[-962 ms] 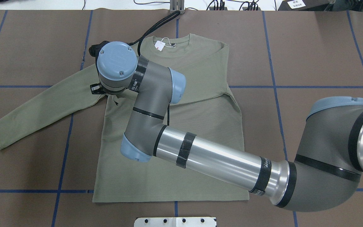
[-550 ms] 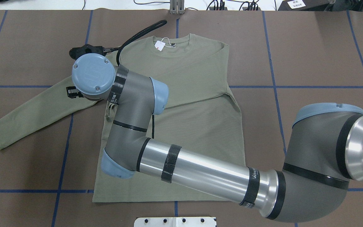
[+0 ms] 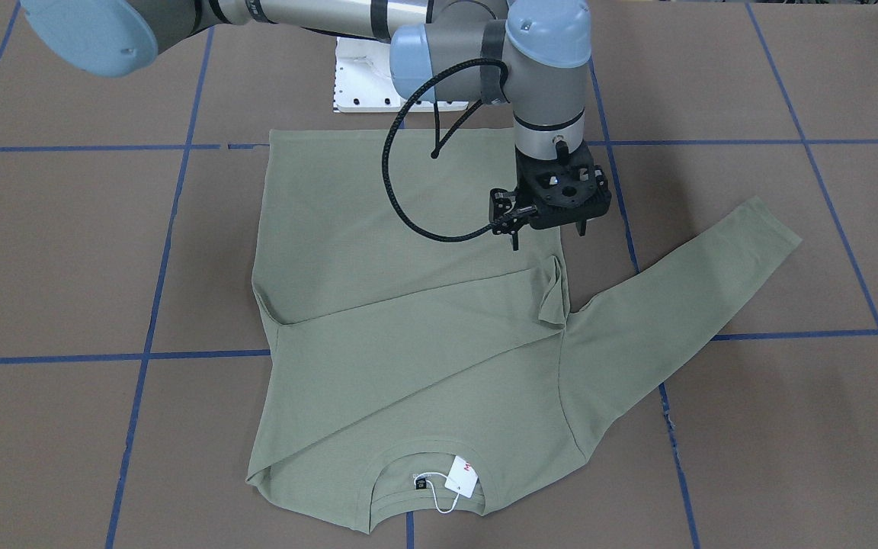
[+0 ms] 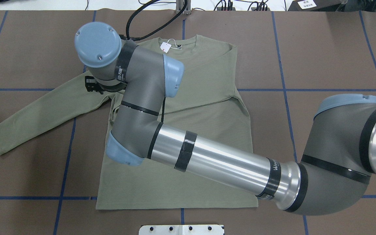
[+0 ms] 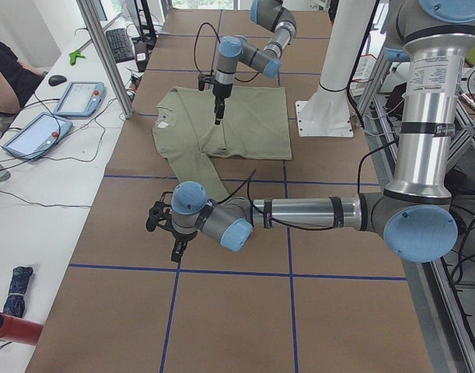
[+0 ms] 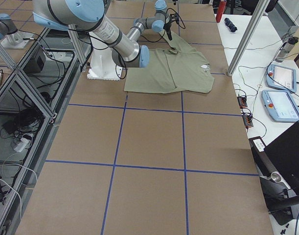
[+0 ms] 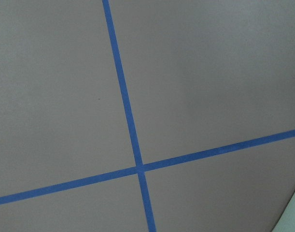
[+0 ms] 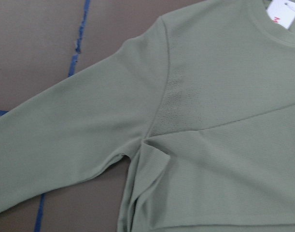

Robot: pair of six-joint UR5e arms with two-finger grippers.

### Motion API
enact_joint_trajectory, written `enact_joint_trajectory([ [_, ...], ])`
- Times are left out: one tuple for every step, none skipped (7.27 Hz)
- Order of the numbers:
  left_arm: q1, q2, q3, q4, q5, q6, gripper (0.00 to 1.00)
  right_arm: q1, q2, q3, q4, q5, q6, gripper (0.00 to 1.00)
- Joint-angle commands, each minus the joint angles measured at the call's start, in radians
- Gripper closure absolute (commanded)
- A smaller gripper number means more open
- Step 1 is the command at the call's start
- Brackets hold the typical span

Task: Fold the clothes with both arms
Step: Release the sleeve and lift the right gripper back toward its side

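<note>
1. Your right arm's black two-finger gripper (image 3: pixel 548 236) is hovering open and empty over the sage-green long-sleeved knit shirt (image 4: pixel 214 117), which is lying flat on the brown table (image 4: pixel 331 49).
2. You are likely reaching for the outstretched sleeve (image 4: pixel 44 111); aim to pinch only that layer.
3. The left black gripper (image 5: pixel 165 233) is sitting well apart from the shirt; I cannot tell its state.

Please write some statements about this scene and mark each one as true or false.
1. The sage-green long-sleeved knit shirt lies on the brown table. True.
2. Both sleeves are folded across its body. False: one sleeve lies spread out.
3. A white hang tag sits at the collar. True.
4. The right black two-finger gripper grips the shirt's hem. False: it is open near the spread sleeve's armpit, holding nothing.
</note>
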Motion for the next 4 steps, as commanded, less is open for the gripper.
enact_joint_trajectory([
  [0.162, 0.074, -0.011, -0.297, 0.108, -0.402, 0.01, 0.101, -0.129, 0.200, -0.266, 0.077, -0.020, 0.00],
  [0.237, 0.144, -0.038, -0.410, 0.173, -0.518, 0.00, 0.130, -0.242, 0.339, -0.332, 0.080, -0.058, 0.00],
  [0.330, 0.204, -0.111, -0.413, 0.249, -0.656, 0.00, 0.183, -0.380, 0.489, -0.385, 0.133, -0.151, 0.00],
  [0.442, 0.268, -0.188, -0.411, 0.335, -0.788, 0.01, 0.238, -0.503, 0.597, -0.405, 0.184, -0.219, 0.00],
])
